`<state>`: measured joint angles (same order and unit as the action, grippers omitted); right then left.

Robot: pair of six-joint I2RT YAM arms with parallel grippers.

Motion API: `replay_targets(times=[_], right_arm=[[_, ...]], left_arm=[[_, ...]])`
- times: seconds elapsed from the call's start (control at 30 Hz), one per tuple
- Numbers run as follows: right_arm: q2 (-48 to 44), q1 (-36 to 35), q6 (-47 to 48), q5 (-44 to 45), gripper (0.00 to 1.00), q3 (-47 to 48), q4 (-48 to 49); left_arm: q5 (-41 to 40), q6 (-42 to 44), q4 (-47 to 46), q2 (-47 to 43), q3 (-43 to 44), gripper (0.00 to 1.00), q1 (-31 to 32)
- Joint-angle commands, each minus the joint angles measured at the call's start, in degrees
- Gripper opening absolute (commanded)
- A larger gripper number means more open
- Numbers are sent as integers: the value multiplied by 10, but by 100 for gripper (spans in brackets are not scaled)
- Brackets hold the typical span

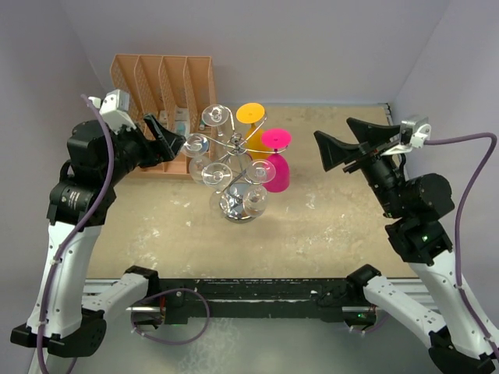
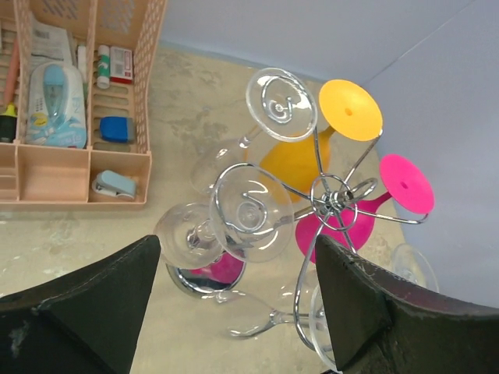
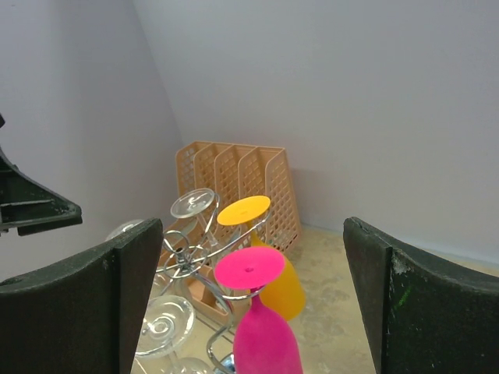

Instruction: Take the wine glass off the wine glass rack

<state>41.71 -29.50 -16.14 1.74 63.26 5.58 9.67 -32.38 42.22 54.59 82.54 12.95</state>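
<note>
Two grippers spread wide, empty: left gripper (image 1: pixel 168 137) just left of wine glass rack (image 1: pixel 237 145), right gripper (image 1: pixel 337 137) well apart. Clear wine glass (image 1: pixel 196 144) hangs rack's left side; pinch stem, slide outward along curl.

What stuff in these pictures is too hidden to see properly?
- Top view: base of the wine glass rack, mostly covered by clear glasses.
- Right wrist view: pink glass, bowl cut off by the bottom edge.
- Top view: items inside the orange organizer, too small to identify.
</note>
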Motion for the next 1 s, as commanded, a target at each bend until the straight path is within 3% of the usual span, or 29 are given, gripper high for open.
replay_targets(times=[0.0, 0.2, 0.3, 0.47, 0.63, 0.97], right_arm=[[17, -1, -2, -26, 100, 2, 44], [17, -1, 1, -23, 100, -2, 43], [16, -1, -1, -24, 100, -8, 48], [15, -1, -9, -28, 100, -8, 50], [10, -1, -17, -31, 100, -11, 58], [3, -1, -27, -30, 100, -18, 65]], left_arm=[[-30, 39, 56, 31, 44, 77, 3], [-24, 76, 80, 65, 76, 77, 3], [-11, 71, 77, 69, 82, 72, 3], [11, -8, 69, 74, 64, 63, 3], [16, -81, 45, 64, 34, 63, 3], [28, -157, -11, 48, -23, 49, 3]])
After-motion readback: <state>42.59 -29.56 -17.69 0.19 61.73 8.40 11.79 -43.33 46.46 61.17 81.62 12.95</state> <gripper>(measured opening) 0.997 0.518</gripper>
